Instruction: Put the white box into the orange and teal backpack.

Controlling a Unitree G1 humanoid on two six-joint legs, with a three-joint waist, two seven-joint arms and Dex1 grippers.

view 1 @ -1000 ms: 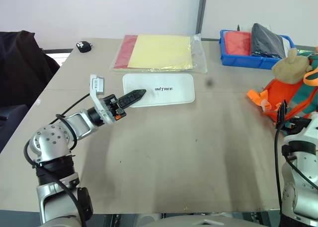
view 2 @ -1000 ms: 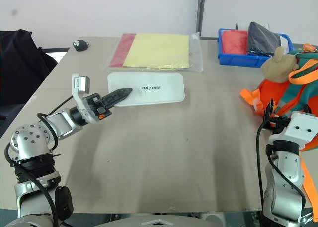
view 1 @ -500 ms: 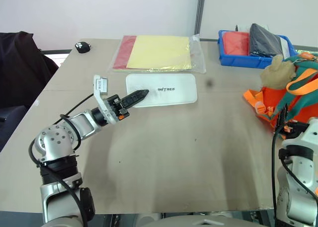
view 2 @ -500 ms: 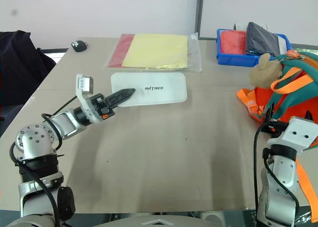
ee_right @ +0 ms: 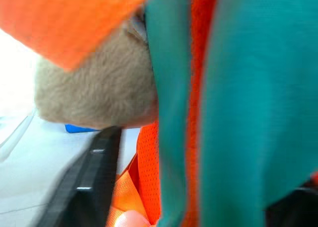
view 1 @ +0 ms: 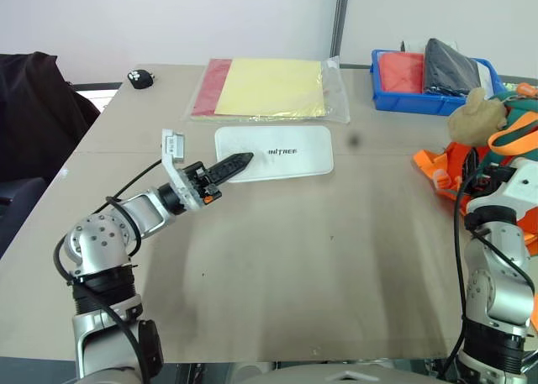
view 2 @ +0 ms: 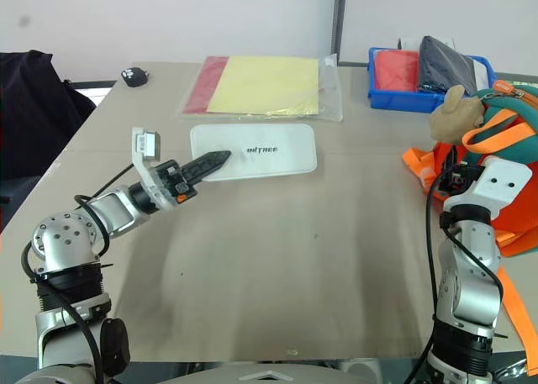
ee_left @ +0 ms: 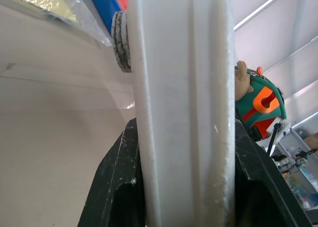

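Left fingers (view 1: 235, 161) clench the box's (view 1: 286, 151) edge; right fingers' state is unclear among the backpack (view 2: 504, 149) straps, which could snag them.

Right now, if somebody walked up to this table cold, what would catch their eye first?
Probably the orange and teal backpack at the table's right edge, with a tan plush toy on it and the right gripper pushed up against it. Next, the white box mid-table, its near-left end clamped by the left gripper. Behind it lies a yellow sheet in a clear sleeve, and a blue bin sits at the far right.
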